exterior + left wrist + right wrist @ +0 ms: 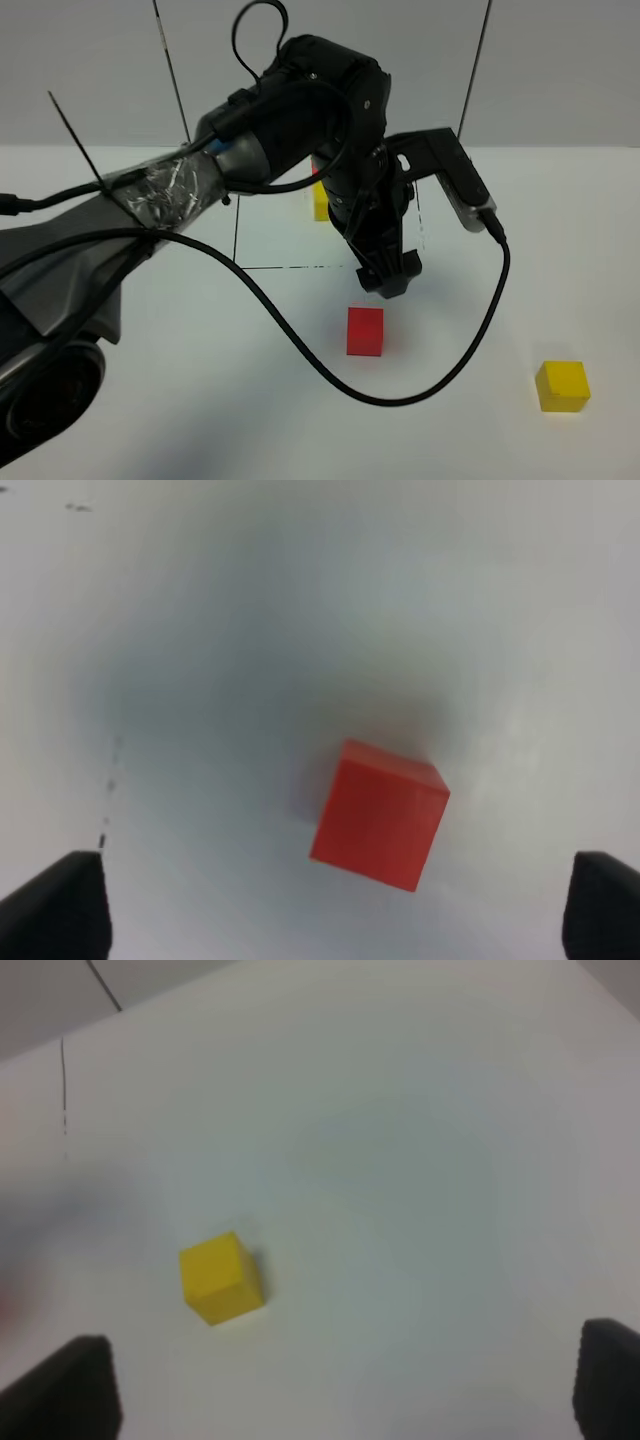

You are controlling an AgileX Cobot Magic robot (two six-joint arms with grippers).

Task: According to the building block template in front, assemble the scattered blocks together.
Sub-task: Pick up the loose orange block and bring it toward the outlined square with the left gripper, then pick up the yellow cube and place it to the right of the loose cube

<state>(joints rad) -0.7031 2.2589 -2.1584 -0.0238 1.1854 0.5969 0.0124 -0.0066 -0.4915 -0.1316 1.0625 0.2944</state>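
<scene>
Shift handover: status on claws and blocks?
Left claw open over red cube, not gripping. Right claw open, empty; yellow cube apart. Black cable droops between cubes.

My right gripper (340,1395): jaws spread wide, nothing between them, only the two dark fingertips (70,1390) in shot. Yellow cube (222,1278) sits flat on the white table (420,1160), clear of both fingers, nearer one than the other. Thin black line (63,1085) on the table beyond the cube. Faint reddish blur (6,1295) at the frame edge, can't tell what it is.
</scene>
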